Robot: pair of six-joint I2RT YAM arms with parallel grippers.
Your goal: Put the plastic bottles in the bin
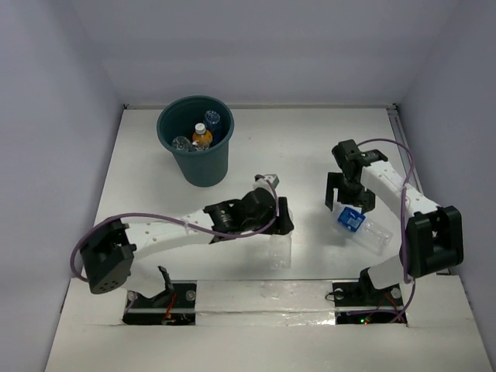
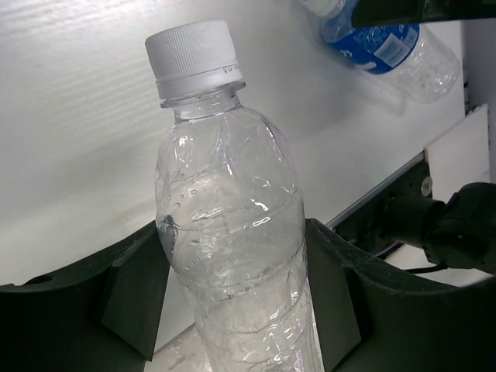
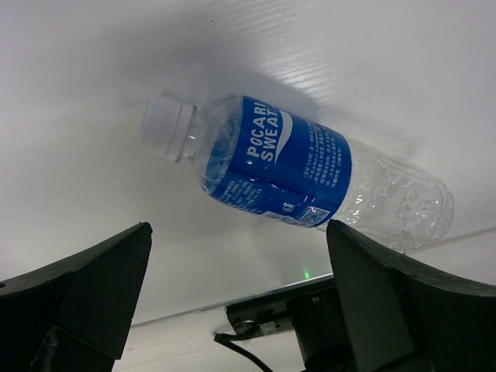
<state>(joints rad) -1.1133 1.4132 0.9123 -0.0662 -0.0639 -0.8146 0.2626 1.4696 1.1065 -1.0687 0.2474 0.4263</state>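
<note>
Clear crinkled plastic, white cap: the clear bottle (image 2: 225, 194) lies on its side between the pads of my left gripper (image 2: 236, 306), which is pinched against both its sides. It sits near the middle of the tabletop (image 1: 310, 147), towards the near edge. The blue-labelled bottle (image 3: 283, 167) lies on its side on the tabletop to the right, below and just beyond my right gripper (image 3: 239, 236), whose jaws are spread wide and touch nothing.

Key relation: this bottle's long axis runs cap-left to base-right across the right wrist view, almost along the line joining the two fingers rather than across it. I judge that closing as posed would meet cap and base, so the wrist wants a turn before descent, to take the body across its width.

The bin (image 1: 203, 167), dark teal, stands at the far left of the tabletop, well apart from both grippers, with an orange bottle (image 1: 201, 138) and others inside. My left arm is the nearer to it, so I judge its held bottle should travel first.
</note>
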